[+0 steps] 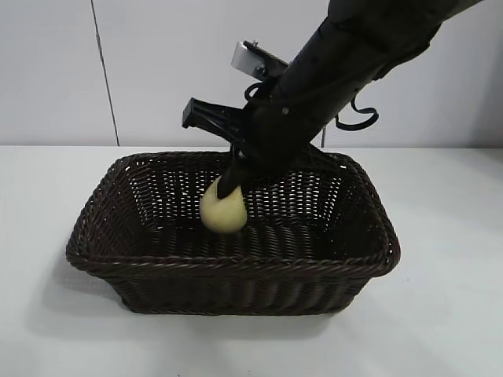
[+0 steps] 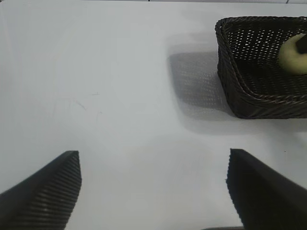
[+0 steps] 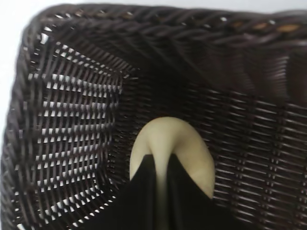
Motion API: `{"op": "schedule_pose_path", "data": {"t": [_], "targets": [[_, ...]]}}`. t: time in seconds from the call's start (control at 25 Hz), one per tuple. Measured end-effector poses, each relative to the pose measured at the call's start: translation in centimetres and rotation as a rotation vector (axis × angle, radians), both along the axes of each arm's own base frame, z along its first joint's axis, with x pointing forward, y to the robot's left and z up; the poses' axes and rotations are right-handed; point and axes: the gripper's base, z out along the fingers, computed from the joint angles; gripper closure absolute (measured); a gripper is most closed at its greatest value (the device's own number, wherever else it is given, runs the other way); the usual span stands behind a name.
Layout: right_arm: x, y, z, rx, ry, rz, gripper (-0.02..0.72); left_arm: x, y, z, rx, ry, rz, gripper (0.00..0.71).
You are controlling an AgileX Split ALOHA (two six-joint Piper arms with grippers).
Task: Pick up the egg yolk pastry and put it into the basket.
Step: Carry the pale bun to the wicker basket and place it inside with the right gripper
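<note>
Pastry position relative to the basket floor. Your right hand [image 1: 225, 191] reaches in over the far rim of the basket [image 1: 236, 267], fingers pinched narrowly on the egg yolk pastry [image 1: 222, 210]. The pastry hangs inside the walls, left of centre, apparently just above the weave; contact cannot be confirmed. Release likely needs only a short drop straight down. Your left hand [image 2: 153, 191] idles over the bare table [image 2: 110, 96], fingers wide, holding nothing.

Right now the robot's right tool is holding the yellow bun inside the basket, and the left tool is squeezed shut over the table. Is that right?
Not quite. The left tool is open, not shut: the left wrist view shows its fingers wide apart over the bare table. The rest holds: the right tool is holding the yellow bun inside the basket.
</note>
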Motion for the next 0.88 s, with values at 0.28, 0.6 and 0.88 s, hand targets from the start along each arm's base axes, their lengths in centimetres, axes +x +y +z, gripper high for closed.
{"op": "schedule_pose_path", "data": {"t": [0.28,0.6,0.88], "targets": [[-0.1,0.0,0.0,-0.001,0.012,0.005,0.555,0.0,0.0,0.0,0.000,0.000,0.000,0.107],[-0.5,0.2,0.1,-0.009,0.068,0.044,0.168,0.0,0.0,0.0,0.000,0.000,0.000,0.107],[0.6,0.6,4.2,-0.067,0.083,0.086,0.163,0.0,0.0,0.0,0.000,0.000,0.000,0.107]]}}
